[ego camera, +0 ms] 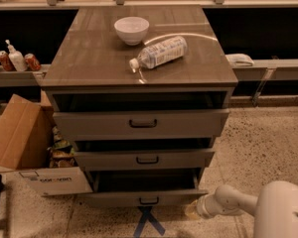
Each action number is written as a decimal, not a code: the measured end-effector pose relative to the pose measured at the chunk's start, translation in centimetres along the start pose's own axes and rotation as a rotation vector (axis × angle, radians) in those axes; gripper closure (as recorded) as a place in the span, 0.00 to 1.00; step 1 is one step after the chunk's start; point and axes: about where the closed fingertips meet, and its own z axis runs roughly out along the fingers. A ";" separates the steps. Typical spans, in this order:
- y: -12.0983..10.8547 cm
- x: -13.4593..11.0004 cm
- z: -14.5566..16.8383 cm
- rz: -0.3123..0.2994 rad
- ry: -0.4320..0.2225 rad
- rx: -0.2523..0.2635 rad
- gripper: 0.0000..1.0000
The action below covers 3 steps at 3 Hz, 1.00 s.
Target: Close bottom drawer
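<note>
Low at the frame's bottom centre, the bottom drawer (119, 199) stands pulled out, its dark inside showing. Just beside its right front corner sits the gripper (192, 211), reaching in from the lower right; whether it is spread or closed I cannot tell.

The cardboard box (54, 180) front reads roughly "corovan".
</note>
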 end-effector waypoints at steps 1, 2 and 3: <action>-2.5 -1.4 -0.6 -0.039 -0.065 0.022 1.00; -4.8 -5.9 0.5 -0.162 -0.218 -0.031 1.00; -6.6 -9.0 1.3 -0.238 -0.295 -0.086 1.00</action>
